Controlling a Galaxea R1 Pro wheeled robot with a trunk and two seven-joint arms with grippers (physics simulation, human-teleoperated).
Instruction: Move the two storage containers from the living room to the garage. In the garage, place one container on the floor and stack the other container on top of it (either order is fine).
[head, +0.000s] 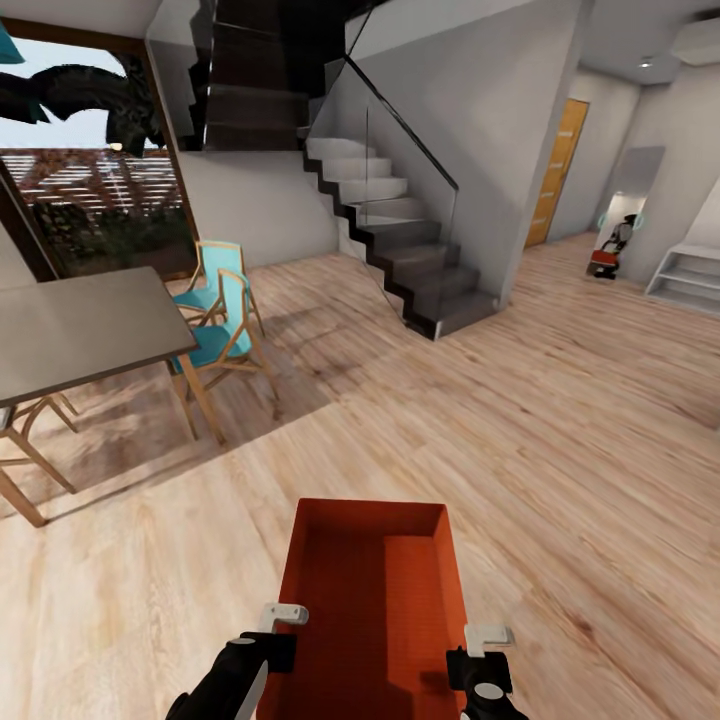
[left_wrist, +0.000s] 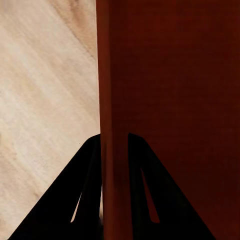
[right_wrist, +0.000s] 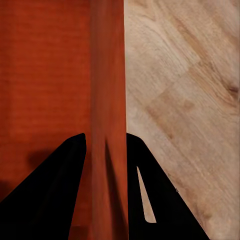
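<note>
From the head view, you are carrying one orange bin low in front of you over the wood-plank floor, the left gripper clamped on its left wall and the right gripper on its right wall; keep both arms level and matched while you drive, steering right, past the stairs toward the hallway. In the left wrist view, the fingers pinch the bin wall. In the right wrist view, the fingers likewise straddle and grip the wall.
</note>
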